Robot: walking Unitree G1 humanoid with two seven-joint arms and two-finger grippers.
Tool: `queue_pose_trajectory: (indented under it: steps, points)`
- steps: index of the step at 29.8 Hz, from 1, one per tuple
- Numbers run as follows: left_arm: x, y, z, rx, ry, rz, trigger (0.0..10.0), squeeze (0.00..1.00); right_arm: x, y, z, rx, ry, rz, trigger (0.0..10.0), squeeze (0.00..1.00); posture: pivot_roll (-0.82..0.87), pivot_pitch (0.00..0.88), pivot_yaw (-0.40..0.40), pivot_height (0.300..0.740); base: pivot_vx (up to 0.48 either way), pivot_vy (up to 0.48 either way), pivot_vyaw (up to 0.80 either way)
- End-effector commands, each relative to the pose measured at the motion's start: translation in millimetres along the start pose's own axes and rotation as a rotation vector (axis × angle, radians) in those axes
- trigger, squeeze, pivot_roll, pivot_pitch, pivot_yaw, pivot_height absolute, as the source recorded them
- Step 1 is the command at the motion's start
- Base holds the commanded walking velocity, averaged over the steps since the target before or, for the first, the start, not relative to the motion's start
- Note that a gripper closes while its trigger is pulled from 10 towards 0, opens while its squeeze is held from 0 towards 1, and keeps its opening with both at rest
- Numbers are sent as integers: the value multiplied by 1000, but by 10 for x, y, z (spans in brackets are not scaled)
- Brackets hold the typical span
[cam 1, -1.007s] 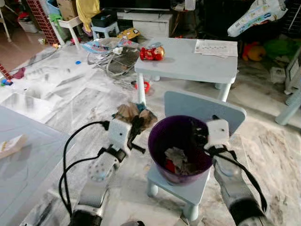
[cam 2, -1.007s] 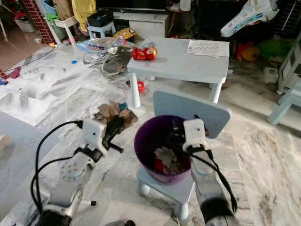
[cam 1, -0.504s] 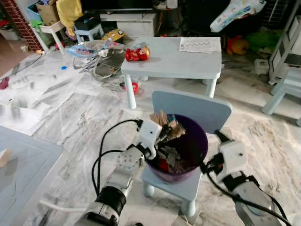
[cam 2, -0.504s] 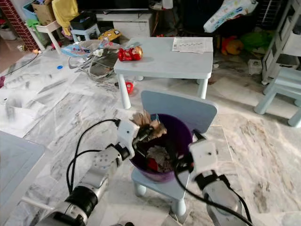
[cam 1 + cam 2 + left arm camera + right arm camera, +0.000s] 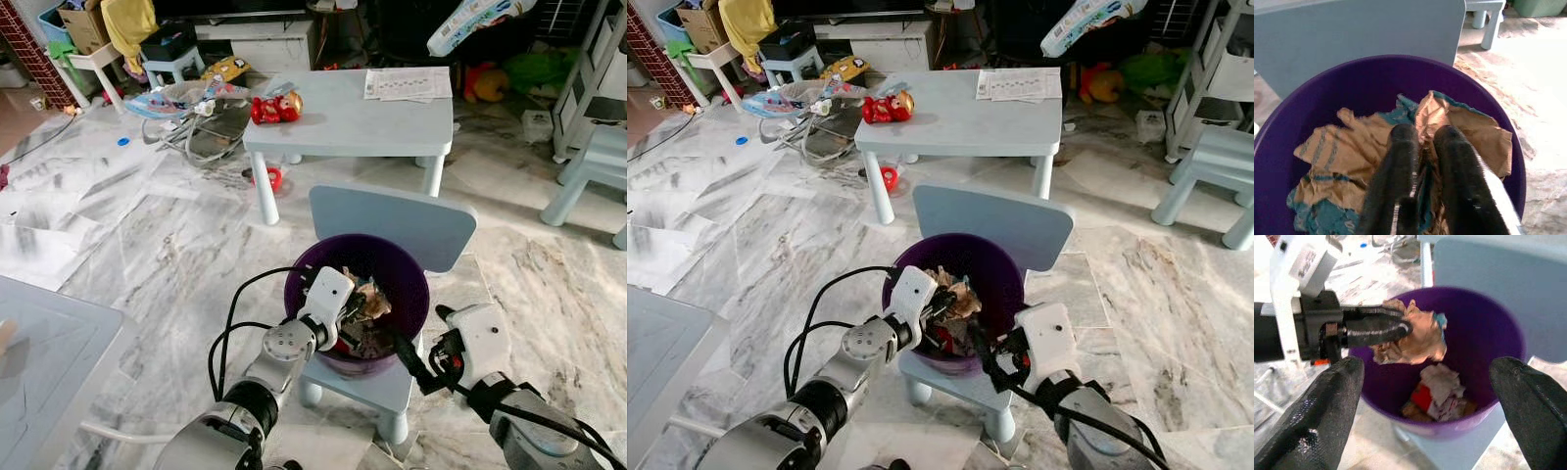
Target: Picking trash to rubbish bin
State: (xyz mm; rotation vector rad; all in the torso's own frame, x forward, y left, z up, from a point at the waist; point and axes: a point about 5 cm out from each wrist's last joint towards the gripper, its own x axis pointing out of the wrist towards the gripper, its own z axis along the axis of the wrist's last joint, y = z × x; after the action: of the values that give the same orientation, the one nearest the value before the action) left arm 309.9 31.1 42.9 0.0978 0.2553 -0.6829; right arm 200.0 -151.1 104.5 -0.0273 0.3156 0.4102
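A purple bin (image 5: pixel 404 276) stands on the seat of a light-blue child's chair (image 5: pixel 392 220). My left gripper (image 5: pixel 355 305) reaches over the bin's near rim and is shut on a crumpled brown and teal paper (image 5: pixel 374 299). In the left wrist view its fingers (image 5: pixel 1400 147) pinch the paper (image 5: pixel 1474 132) above the bin's inside (image 5: pixel 1352 83). Other trash (image 5: pixel 1440 387) lies at the bottom. My right gripper (image 5: pixel 419 343) is open just outside the bin's front right side, its fingers (image 5: pixel 1327 396) spread wide.
Behind the chair stands a light-blue table (image 5: pixel 343 122) with a red toy (image 5: pixel 274 106) and papers (image 5: pixel 407 83). Another blue stool (image 5: pixel 598 166) is at the right. Clutter (image 5: pixel 196 98) lies on the marble floor far left. A grey surface (image 5: pixel 49 343) is near left.
My left gripper carried the paper from the left of the bin over the rim and down inside. My right gripper drew back from the rim to the front right. The camera shifted.
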Motion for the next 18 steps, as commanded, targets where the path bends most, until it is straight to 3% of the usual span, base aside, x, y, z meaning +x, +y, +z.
queue_pose_trajectory:
  steps: [1, 14, 18]
  points:
    - [-5, 31, -9, 7, 7, 21, 10000, 1000, -24, 47, 19, 26, 6, 22, 10000, 0, -295, 131, 135, 740, 0, 0, 0]
    - [21, 76, 58, -3, -12, 70, 10000, 1000, -11, 49, 65, 19, 31, 32, 10000, 0, -295, 126, 130, 740, 0, 0, 0]
    - [30, 158, 178, 12, -74, 129, 10000, 1000, 17, 49, 107, -4, 4, 29, 10000, 0, -286, 123, 130, 740, 0, 0, 0]
